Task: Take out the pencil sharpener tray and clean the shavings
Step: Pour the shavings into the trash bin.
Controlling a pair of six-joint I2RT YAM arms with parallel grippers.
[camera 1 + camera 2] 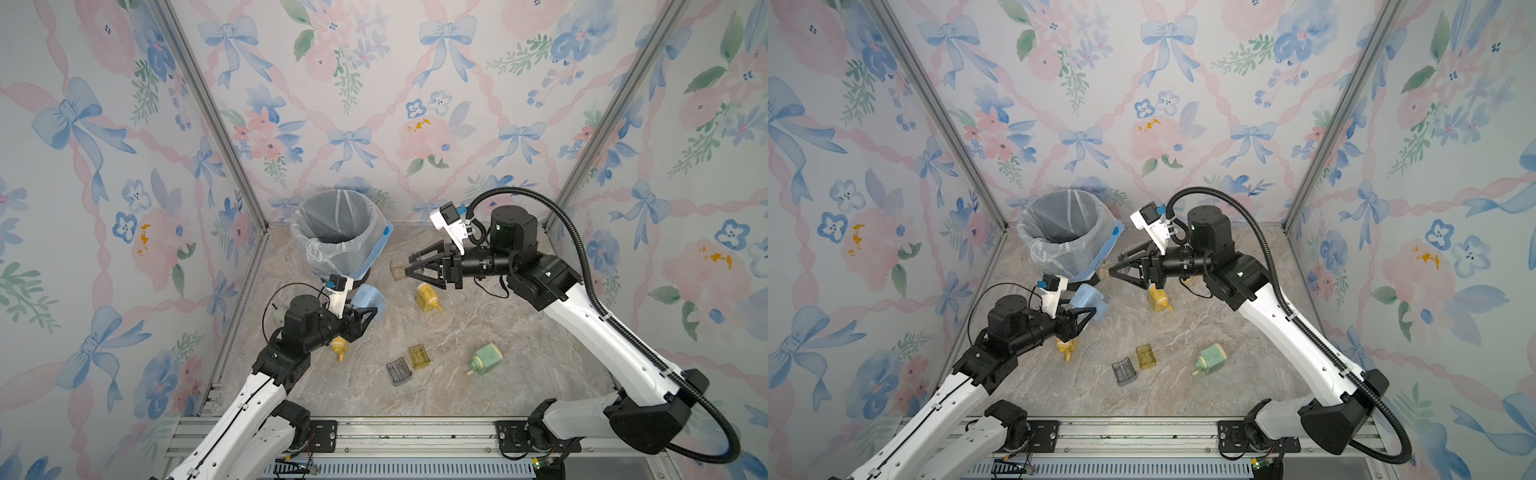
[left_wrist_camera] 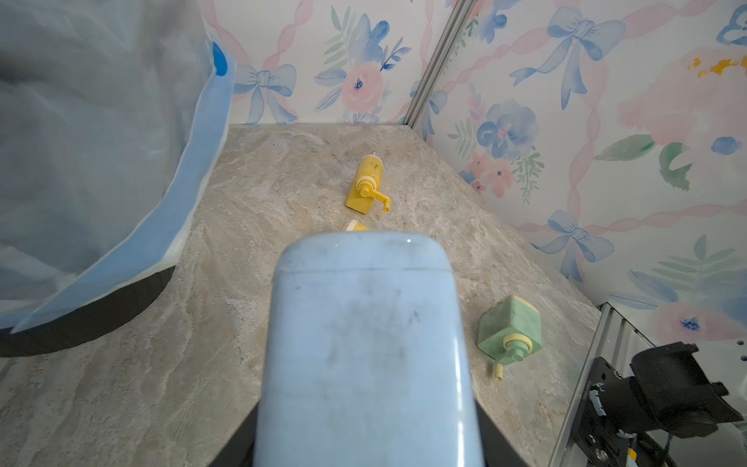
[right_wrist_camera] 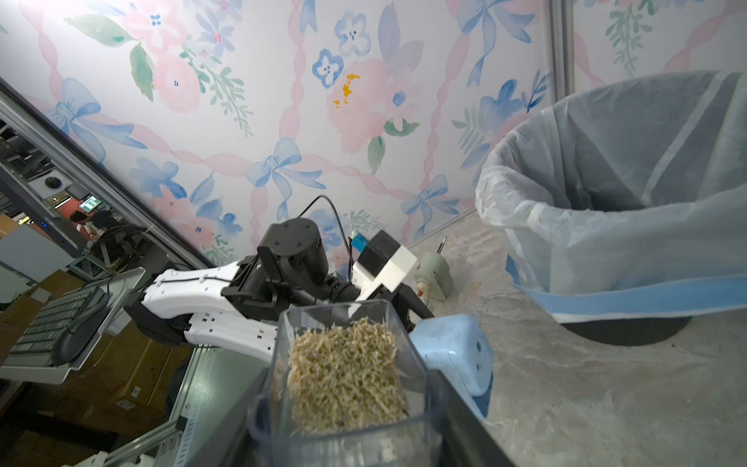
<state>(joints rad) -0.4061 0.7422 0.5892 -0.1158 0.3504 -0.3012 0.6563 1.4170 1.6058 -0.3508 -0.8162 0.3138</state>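
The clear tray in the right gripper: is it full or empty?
Full: the right wrist view shows a dense mass of pale shavings inside the clear tray.

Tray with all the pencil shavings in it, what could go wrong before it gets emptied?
The tray in the right tool is full of shavings and not yet over the bin, so tilting now could spill them on the table. The bin's loose liner hangs down outside; the tray might snag it. The left tool holds the blue sharpener close by, so the two could bump.
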